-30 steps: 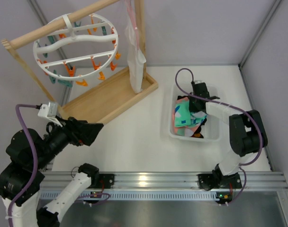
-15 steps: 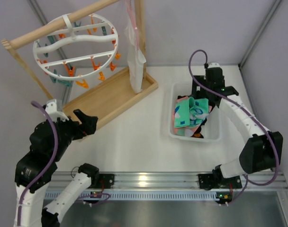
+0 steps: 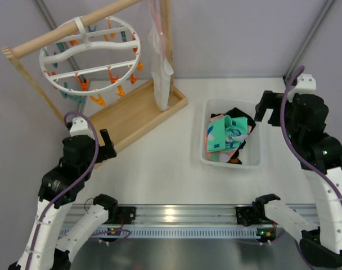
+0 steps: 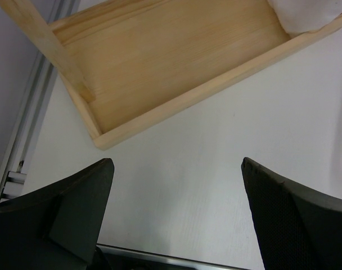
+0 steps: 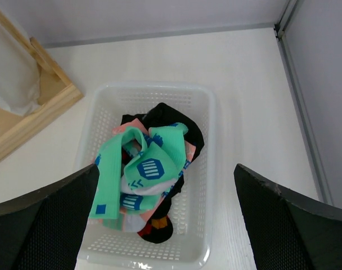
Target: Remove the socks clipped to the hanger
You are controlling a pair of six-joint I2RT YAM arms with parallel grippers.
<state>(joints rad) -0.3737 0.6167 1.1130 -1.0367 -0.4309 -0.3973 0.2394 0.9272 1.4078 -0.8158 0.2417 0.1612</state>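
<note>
The hanger (image 3: 89, 56), a white ring with orange and teal clips, hangs from the wooden rail at the back left, and I see no sock on its clips. The socks (image 3: 226, 138), teal, pink and black, lie heaped in a white basket (image 3: 254, 163) at the right. My right gripper (image 3: 265, 108) is open above the basket's right side, empty, with the socks (image 5: 145, 169) below the gap between its fingers (image 5: 47, 219). My left gripper (image 3: 105, 146) is open and empty over bare table beside the wooden tray (image 4: 176, 62).
A white cloth (image 3: 160, 73) hangs from the rail down onto the wooden tray (image 3: 131, 115). The rail's slanted post (image 4: 44, 42) stands at the tray's left corner. The basket rim (image 5: 207, 140) is well away from the right wall. An aluminium rail (image 3: 171, 214) runs along the near edge.
My right gripper opened, left a teal sock in the basket, then rose and drew back to the right. My left arm pulled back toward its base.
</note>
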